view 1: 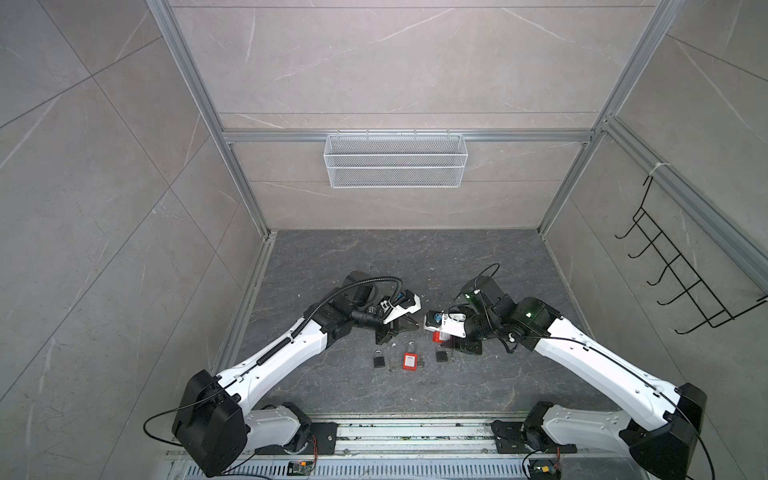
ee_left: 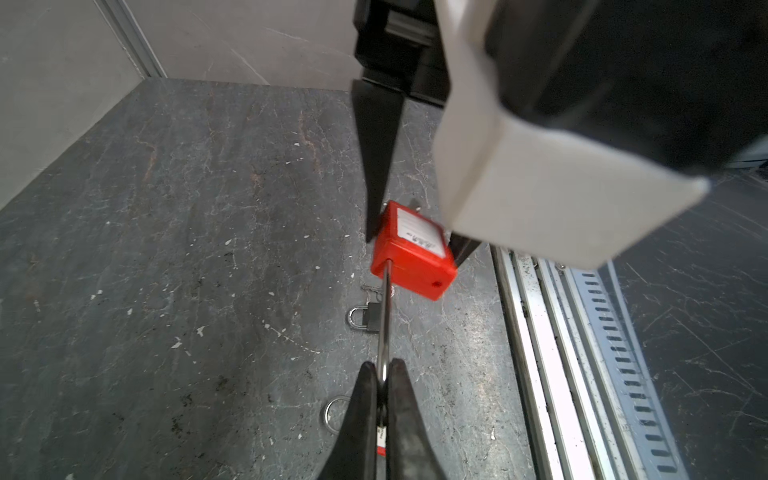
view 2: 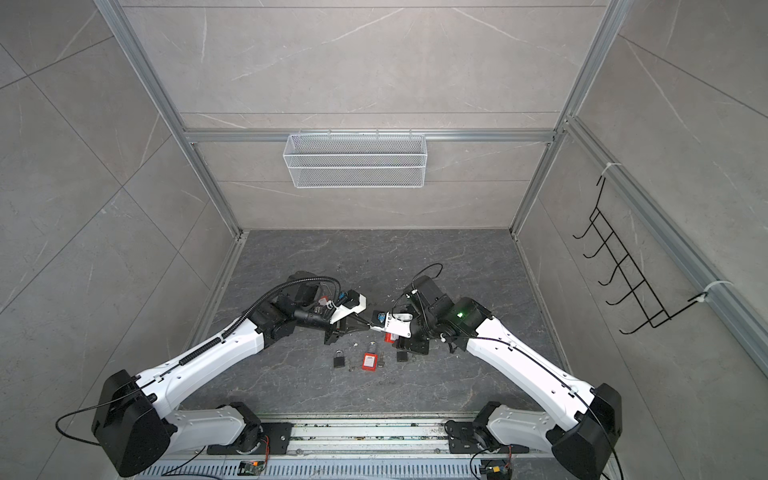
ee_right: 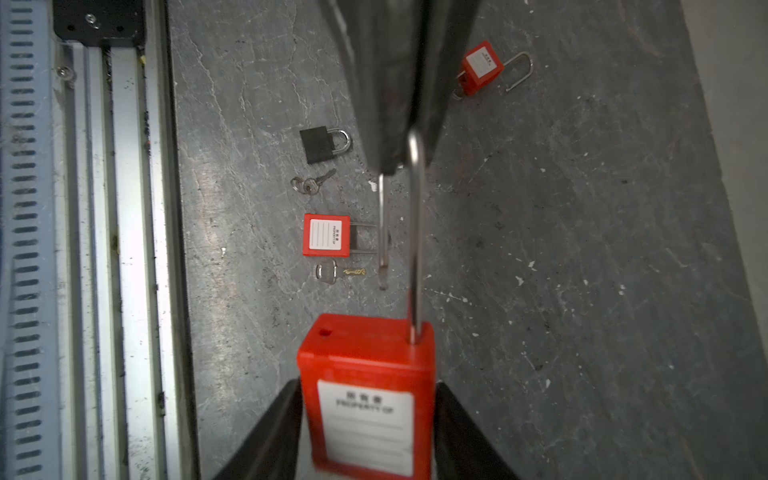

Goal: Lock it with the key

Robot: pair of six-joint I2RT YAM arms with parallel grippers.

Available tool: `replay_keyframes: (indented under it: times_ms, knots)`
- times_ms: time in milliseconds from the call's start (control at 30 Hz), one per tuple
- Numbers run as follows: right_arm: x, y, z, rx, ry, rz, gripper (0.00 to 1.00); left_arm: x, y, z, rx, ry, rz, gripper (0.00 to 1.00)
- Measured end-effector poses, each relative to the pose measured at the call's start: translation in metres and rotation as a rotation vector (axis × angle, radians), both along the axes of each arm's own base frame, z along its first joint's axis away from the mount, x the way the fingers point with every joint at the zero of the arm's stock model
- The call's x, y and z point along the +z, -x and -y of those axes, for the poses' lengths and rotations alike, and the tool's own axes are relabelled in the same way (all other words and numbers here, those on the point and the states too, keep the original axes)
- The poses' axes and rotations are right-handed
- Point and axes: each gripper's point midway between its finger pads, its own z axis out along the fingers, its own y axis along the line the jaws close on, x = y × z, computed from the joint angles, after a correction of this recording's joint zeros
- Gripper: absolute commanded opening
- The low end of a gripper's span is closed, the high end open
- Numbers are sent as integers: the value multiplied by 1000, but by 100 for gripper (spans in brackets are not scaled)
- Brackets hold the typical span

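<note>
Left claw (ee_left: 384,370) clamped tight on shackle (ee_left: 385,324) of red padlock (ee_left: 411,253), mid-air between both claws.
Right claw (ee_right: 369,382) half-wide, flanking its body; contact cannot tell. Long axis runs claw to claw, shackle towards left.

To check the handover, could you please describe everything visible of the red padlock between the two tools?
The red padlock has a plastic-looking body with a white label reading PROPERTY OF and a long steel shackle, open: one leg sits in the body, the other hangs free. It is off the table; the left tool is shut on the shackle's bend, the right tool flanks the body.
</note>
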Motion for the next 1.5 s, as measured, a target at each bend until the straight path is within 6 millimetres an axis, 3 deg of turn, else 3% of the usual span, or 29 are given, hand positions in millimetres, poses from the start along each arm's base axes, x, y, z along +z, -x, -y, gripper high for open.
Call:
replay_keyframes:
  times_ms: [200,400,600,933,1300,1500]
  knots:
    - [17,-3,8,-10,-6,82,61,1,9,1,0,44,-43,0]
    - [41,2,10,4,-30,101,51,13,19,5,-15,101,-19,0]
    - [33,16,13,39,-2,20,43,18,25,6,-22,129,-1,0]
    - [30,33,18,62,24,-68,42,27,28,7,-34,157,28,0]
    - [23,30,13,92,64,-117,8,25,34,6,-45,157,26,0]
    - [25,34,12,105,59,-145,7,25,37,6,-59,162,17,0]
